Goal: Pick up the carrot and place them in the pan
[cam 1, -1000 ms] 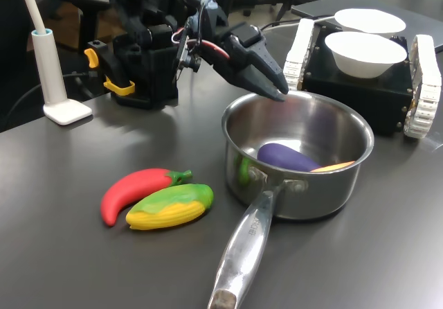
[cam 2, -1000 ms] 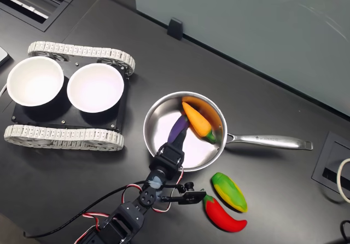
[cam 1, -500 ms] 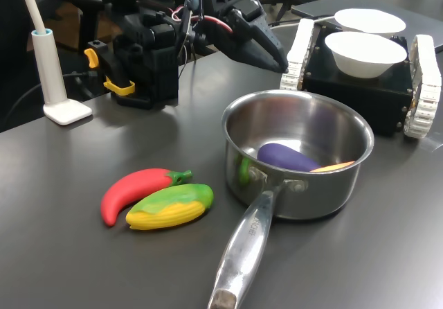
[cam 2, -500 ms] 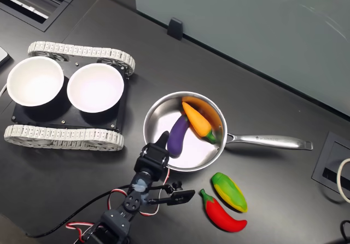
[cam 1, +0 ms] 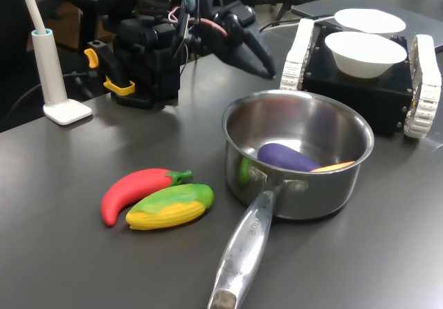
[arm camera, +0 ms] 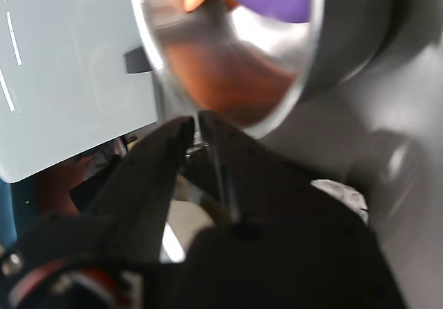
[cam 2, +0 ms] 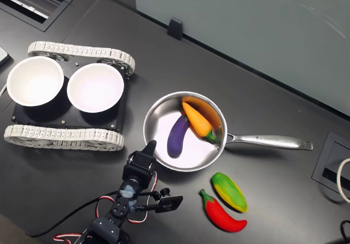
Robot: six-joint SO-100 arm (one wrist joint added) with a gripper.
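The gripper (cam 2: 151,144), jaws closed and holding nothing, is hovering just outside the pan (cam 2: 155,125) rim; the orange carrot (cam 2: 196,118) is lying inside.

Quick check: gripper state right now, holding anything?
Gripper: shut, holding nothing; it is outside the pan, and the carrot lies inside the pan.

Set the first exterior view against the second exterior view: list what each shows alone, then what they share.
Only the first exterior view shows the white lamp base and a chair behind the arm.

Only the second exterior view shows the whole carrot in the pan, the grey panel along the table edge, and both tracks of the tracked base.

Both show the pan, the purple eggplant, chili, corn, two white bowls and the shut hand.
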